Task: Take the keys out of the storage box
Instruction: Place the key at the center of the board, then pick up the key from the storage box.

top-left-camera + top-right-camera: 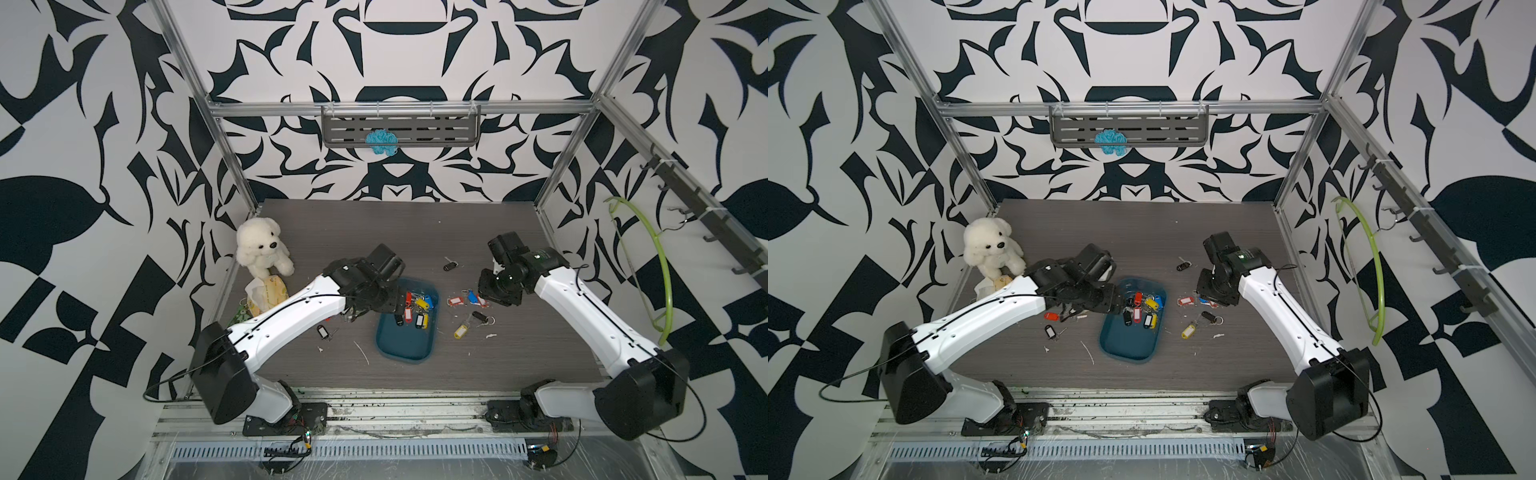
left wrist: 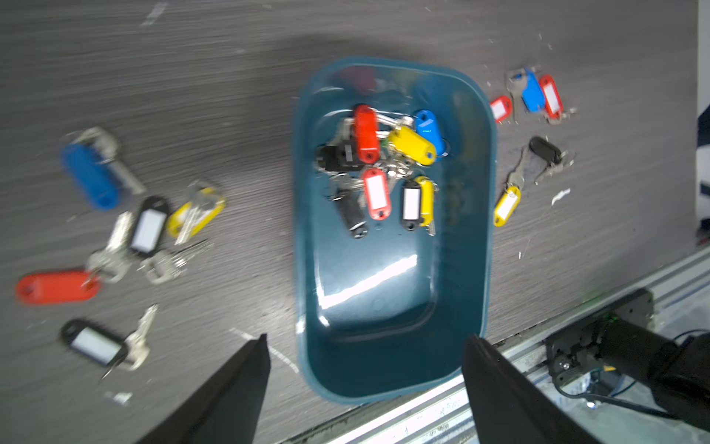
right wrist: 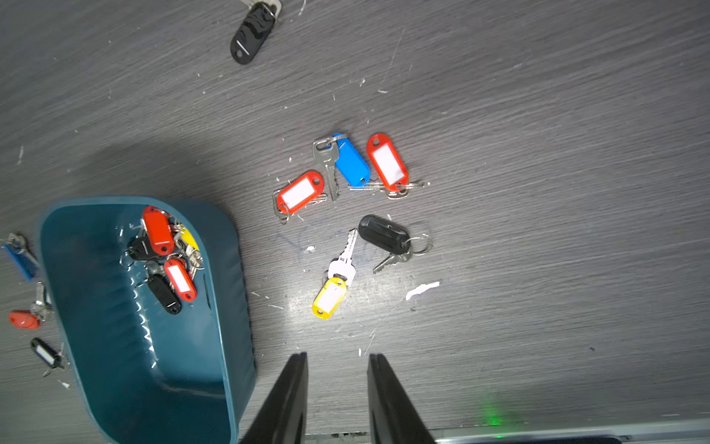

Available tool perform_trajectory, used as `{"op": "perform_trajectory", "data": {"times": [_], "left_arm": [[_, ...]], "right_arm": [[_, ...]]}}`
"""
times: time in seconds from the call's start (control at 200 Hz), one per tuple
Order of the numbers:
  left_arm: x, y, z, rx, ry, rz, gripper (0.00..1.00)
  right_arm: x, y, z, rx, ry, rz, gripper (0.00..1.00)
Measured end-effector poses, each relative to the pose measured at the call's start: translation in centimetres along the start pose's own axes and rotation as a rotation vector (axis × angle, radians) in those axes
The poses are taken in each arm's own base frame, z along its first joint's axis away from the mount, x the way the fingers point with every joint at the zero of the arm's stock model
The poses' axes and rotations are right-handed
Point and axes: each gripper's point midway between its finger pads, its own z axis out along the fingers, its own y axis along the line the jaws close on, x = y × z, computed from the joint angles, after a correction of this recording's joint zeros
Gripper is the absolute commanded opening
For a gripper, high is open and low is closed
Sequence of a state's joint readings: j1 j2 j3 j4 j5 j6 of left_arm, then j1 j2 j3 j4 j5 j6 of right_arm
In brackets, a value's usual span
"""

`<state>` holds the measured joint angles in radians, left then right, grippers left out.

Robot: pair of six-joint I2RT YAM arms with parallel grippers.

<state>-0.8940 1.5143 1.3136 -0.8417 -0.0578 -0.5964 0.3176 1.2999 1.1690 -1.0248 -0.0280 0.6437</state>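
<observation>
The storage box (image 1: pixel 405 345) sits mid-bench with its near end bare. The keys (image 1: pixel 415 308) left inside bunch at its far end. The left gripper (image 2: pixel 367 338), spread wide and empty, hangs at the box's left rim, likely lining up a pick. The right gripper (image 3: pixel 338 355), parted and empty, hovers over loose keys (image 3: pixel 345 169) just right of the box, seemingly for a pick.

Both top views look steeply down from high above the front edge, covering the whole table (image 1: pixel 415 224) up to the rear wall (image 1: pixel 395 62). The left wrist view looks down at close range past the left end effector (image 2: pixel 367 336). The right wrist view looks down likewise past the right end effector (image 3: pixel 338 354). Both wrist views share the storage box (image 2: pixel 472 230) and the keys (image 2: pixel 374 192).
</observation>
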Motion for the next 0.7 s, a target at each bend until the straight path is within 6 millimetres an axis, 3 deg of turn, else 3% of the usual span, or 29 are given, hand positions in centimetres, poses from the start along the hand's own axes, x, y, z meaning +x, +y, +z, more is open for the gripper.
{"op": "perform_trajectory", "data": {"times": [0.155,0.32,0.7], "left_arm": [[0.4,-2.5,3.7,-0.026,0.074,0.087,0.73],[0.9,-3.0,7.1,-0.068,0.14,0.133,0.69],[0.7,-4.0,10.6,-0.104,0.184,0.193,0.67]], "right_arm": [[-0.1,0.2,-0.7,-0.024,-0.021,0.003,0.32],[0.0,0.4,-0.7,-0.032,-0.019,0.003,0.32],[0.1,0.5,-0.8,-0.042,-0.012,0.007,0.31]]}}
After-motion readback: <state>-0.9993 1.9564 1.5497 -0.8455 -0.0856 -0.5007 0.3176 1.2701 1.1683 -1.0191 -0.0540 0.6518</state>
